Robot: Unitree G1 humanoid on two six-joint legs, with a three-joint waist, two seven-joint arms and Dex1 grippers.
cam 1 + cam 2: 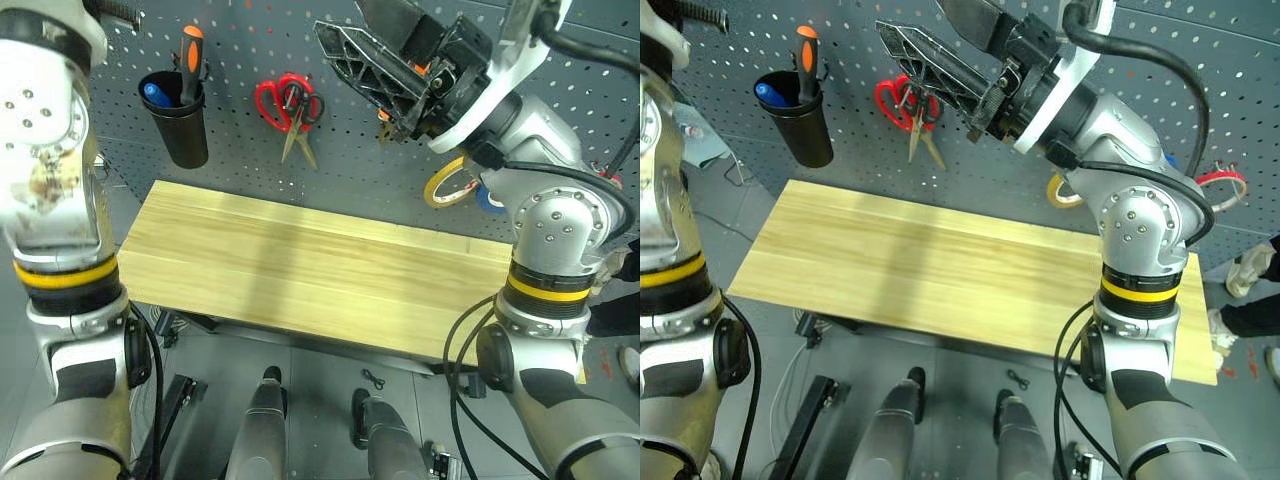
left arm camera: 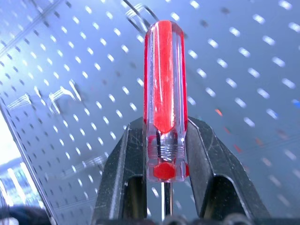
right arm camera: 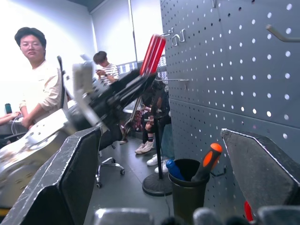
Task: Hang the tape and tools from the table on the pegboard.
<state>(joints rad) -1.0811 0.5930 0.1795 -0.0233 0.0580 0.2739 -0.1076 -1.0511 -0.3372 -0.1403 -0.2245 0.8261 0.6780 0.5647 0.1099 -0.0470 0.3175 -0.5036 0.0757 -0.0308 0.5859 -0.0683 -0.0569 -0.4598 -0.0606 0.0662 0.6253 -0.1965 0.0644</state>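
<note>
Left gripper (image 2: 164, 173): fingers clamped on the slim red-handled screwdriver (image 2: 164, 84), raised close to the dark blue-grey perforated pegboard (image 1: 400, 190).
Right gripper (image 1: 400, 70): fingers apart, empty.
Light wooden plank worktop (image 1: 300, 270): bare.
Thin yellow tape ring (image 1: 447, 187): hung on the pegboard.
Risk: the smooth handle may slip, or the shaft may miss its hook and drop.

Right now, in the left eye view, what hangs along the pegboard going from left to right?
Black cup holding the orange-and-black-handled screwdriver → red-handled scissors with the black-handled scissors on top of them → right gripper, raised in front of the board → yellow tape.
</note>
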